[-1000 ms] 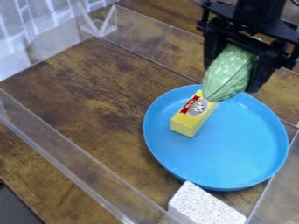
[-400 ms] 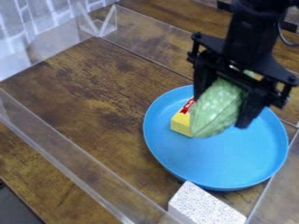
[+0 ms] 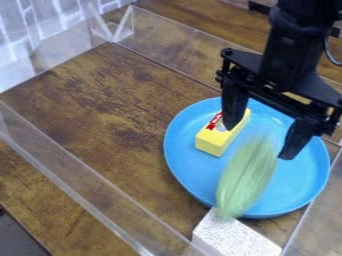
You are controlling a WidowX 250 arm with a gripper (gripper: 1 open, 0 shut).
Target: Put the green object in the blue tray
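Observation:
The pale green object point(image 3: 245, 180) is free of my gripper and blurred. It lies or falls lengthwise over the front part of the blue tray point(image 3: 305, 172), with its lower end near the tray's front rim. My gripper point(image 3: 265, 122) hangs just above the tray, open, with nothing between its black fingers point(image 3: 234, 106). The green object sits below and in front of the fingers, apart from them.
A yellow block point(image 3: 221, 132) with a red-white label lies in the left part of the tray. A grey-white speckled sponge point(image 3: 235, 233) sits at the front, touching the tray's rim. Clear plastic walls point(image 3: 80, 190) fence the wooden table along the left and front.
My gripper came down over the tray with the green object in it, then opened. The green object has dropped out and moved toward the tray's front.

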